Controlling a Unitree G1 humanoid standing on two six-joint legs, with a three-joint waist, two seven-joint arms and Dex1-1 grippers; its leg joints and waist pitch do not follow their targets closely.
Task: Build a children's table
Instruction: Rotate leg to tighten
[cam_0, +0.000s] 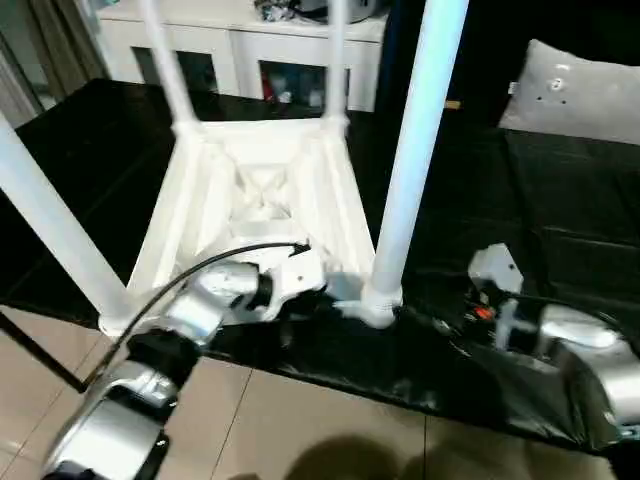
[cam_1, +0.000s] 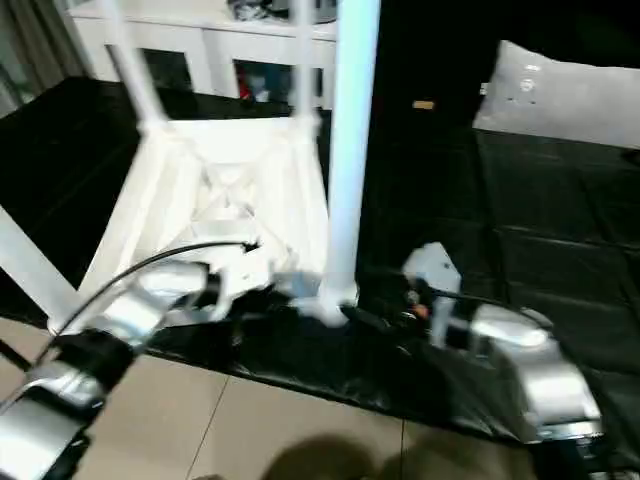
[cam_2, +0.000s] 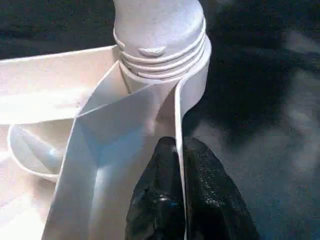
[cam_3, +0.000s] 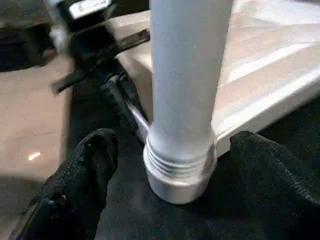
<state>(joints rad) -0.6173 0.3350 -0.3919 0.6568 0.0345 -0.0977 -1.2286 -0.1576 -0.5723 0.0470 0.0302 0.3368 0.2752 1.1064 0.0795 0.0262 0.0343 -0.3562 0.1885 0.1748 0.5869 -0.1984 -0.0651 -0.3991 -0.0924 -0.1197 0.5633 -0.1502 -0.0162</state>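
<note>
The left gripper (cam_2: 180, 165) has its fingers clamped on the upturned children's table (cam_0: 250, 190) rim, beside the near-corner leg (cam_0: 415, 150). The right gripper's (cam_3: 170, 155) fingers stand apart, flanking that leg's base at the black surface (cam_0: 560, 220) edge.

— What's behind the work surface?
— A white cabinet (cam_0: 250, 45) with glass doors, some clutter on top of it, too blurred to name.
— And the surface itself?
— A black sheet (cam_0: 560, 220), glossy and creased, spread over the bench. A grey cushion (cam_0: 575, 95) lies at its far right.
— Below that?
— A beige tiled floor (cam_0: 300, 420), with a dark shadow near the bottom edge.
</note>
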